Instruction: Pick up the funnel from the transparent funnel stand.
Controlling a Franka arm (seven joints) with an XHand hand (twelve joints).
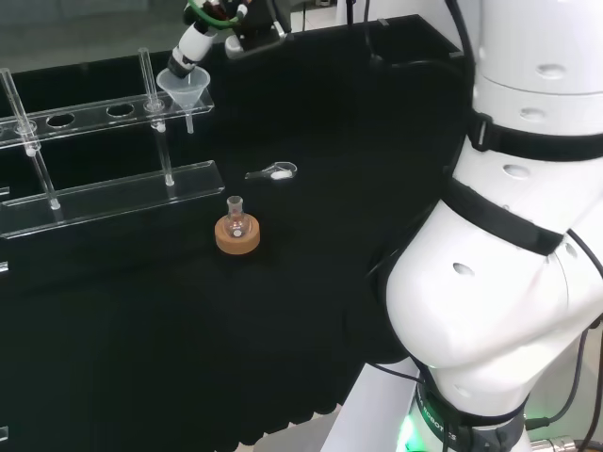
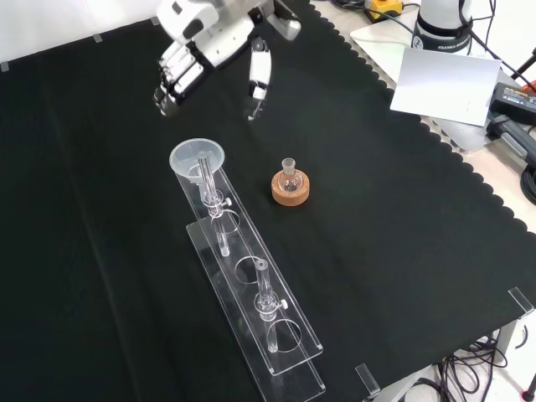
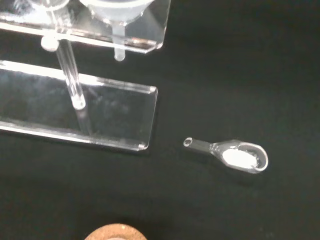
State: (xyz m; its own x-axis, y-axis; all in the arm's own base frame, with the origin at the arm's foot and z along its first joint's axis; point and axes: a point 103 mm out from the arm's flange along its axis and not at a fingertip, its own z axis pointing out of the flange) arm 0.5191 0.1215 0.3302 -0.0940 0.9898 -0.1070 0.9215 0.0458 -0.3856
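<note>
Here the funnel (image 2: pixel 198 158) sits in the end hole of the clear stand (image 2: pixel 251 301), at the end nearest the hand, its stem hanging down through the upper shelf; in the head view the funnel (image 1: pixel 185 88) is at the right end of the stand (image 1: pixel 104 188). The hand (image 2: pixel 197 42) hangs above and beyond the funnel in the front view, not touching it, with its fingers (image 2: pixel 174 79) pointing down on one side and the thumb (image 2: pixel 259 79) apart on the other, nothing between them. In the head view the hand (image 1: pixel 193 42) is just above the funnel's rim. A small round flask (image 2: pixel 290 173) stands upright in a cork ring (image 2: pixel 290 188) on the black cloth (image 2: pixel 402 209), well to the right of the stand in the front view. From the wrist, a small glass spoon (image 3: pixel 235 155) holding white powder lies on the cloth near the stand's base plate, and the funnel's stem (image 3: pixel 118 45) pokes below the shelf.
</note>
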